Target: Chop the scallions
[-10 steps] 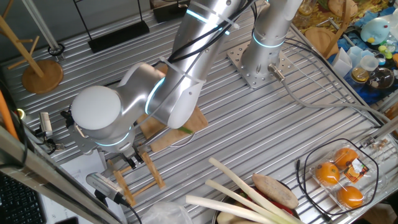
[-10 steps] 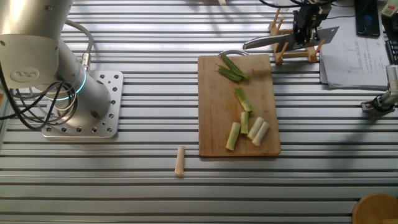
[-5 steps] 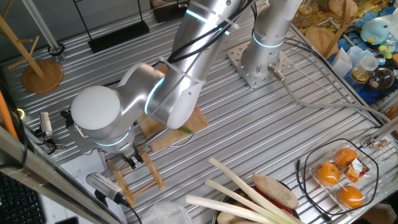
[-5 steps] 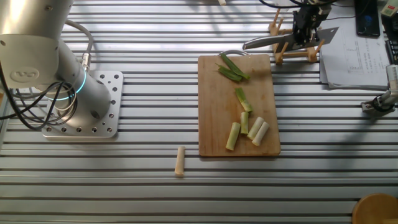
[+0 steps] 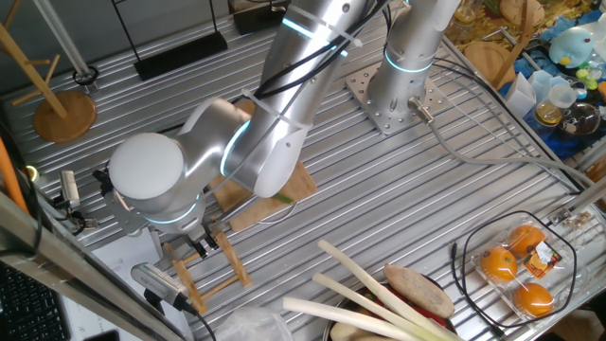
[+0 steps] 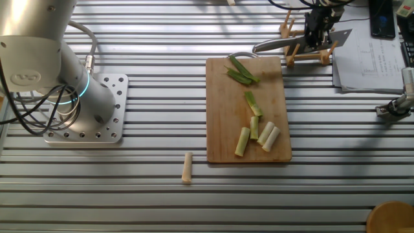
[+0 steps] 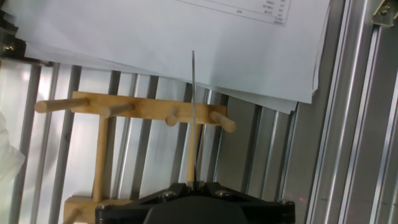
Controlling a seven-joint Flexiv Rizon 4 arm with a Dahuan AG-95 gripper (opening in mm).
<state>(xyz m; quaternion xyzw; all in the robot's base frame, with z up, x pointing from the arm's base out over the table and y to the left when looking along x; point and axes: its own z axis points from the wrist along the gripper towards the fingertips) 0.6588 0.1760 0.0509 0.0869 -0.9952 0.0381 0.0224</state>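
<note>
The table was a bed of ribbed aluminium slats running lengthwise, and the arm's square base plate was bolted to it at one end. Clutter crowded the far edges: a monitor corner, cables, a plush blue toy and cups on a side shelf.

In the middle lay a wooden cutting board, and on it the scallions, already cut into pieces: a few dark green leaf bits near the board's upper end, and a cluster of short pale and green sections lower down, some touching one another. One stubby pale piece lay off the board on the slats, just beside its lower corner.

Beyond the board's top edge stood a small wooden peg rack, and beside it sheets of printed paper lay over the slats. The gripper hung over that rack, closed on a knife whose handle reached sideways toward the board; from the hand camera the blade showed only as a thin edge crossing the rack's pegs.

At the near corner, seen from the opposite side, three thick cream leek-like stalks lay fanned out beside a brownish tuber, and a wire basket held wrapped oranges. A round wooden stand sat at the far corner, and the arm's bulky elbow hid most of the board from that side.
</note>
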